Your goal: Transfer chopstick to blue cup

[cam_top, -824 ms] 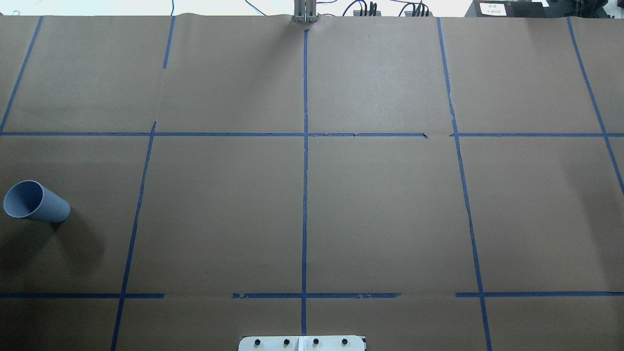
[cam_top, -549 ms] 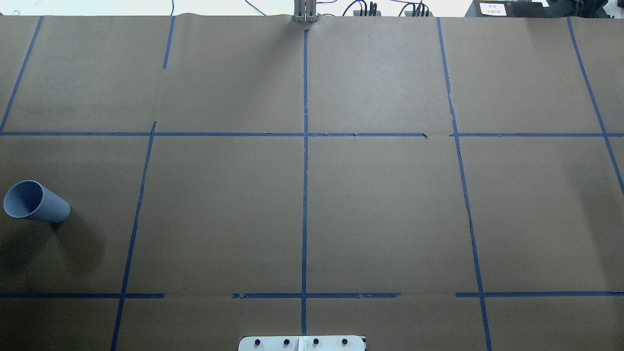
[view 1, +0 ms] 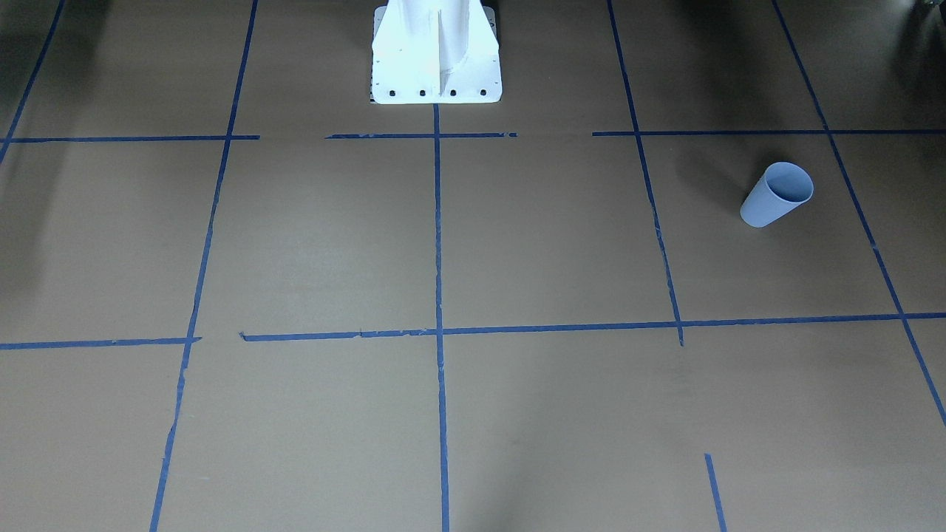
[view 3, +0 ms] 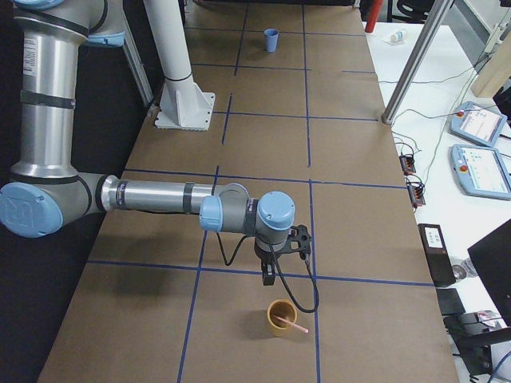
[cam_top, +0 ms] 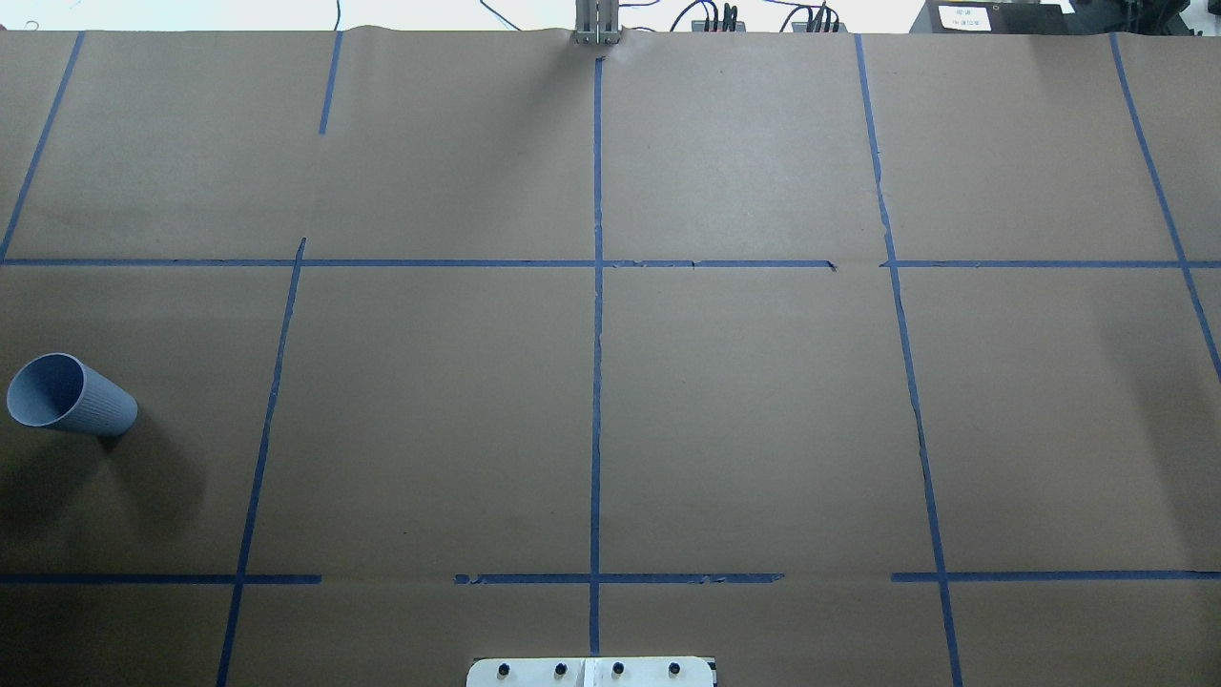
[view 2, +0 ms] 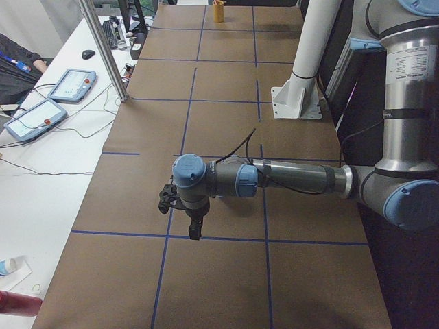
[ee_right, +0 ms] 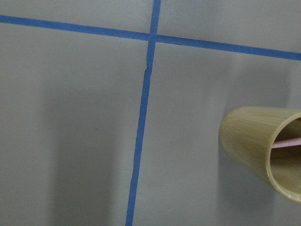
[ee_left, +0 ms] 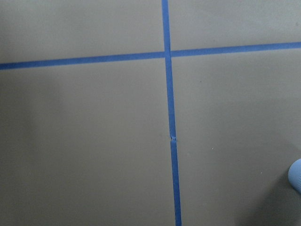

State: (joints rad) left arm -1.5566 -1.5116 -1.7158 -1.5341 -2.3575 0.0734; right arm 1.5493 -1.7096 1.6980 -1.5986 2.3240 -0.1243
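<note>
The blue cup [cam_top: 72, 396] stands upright at the table's left edge; it also shows in the front view [view 1: 776, 193], far off in the right side view [view 3: 271, 38], and as a sliver in the left wrist view [ee_left: 296, 175]. One pinkish chopstick [view 3: 289, 323] leans inside a tan bamboo cup [view 3: 281, 317], also in the right wrist view [ee_right: 286, 143]. My right gripper [view 3: 270, 275] points down just beside that tan cup [ee_right: 263, 150]. My left gripper [view 2: 194, 229] hangs over the table. I cannot tell whether either gripper is open or shut.
Blue tape lines grid the brown paper table. The white robot base [view 1: 436, 52] sits at the table's near-middle edge. Tablets and cables lie on a side table [view 3: 479, 152]. A metal post [view 2: 110, 58] stands at the table's far edge.
</note>
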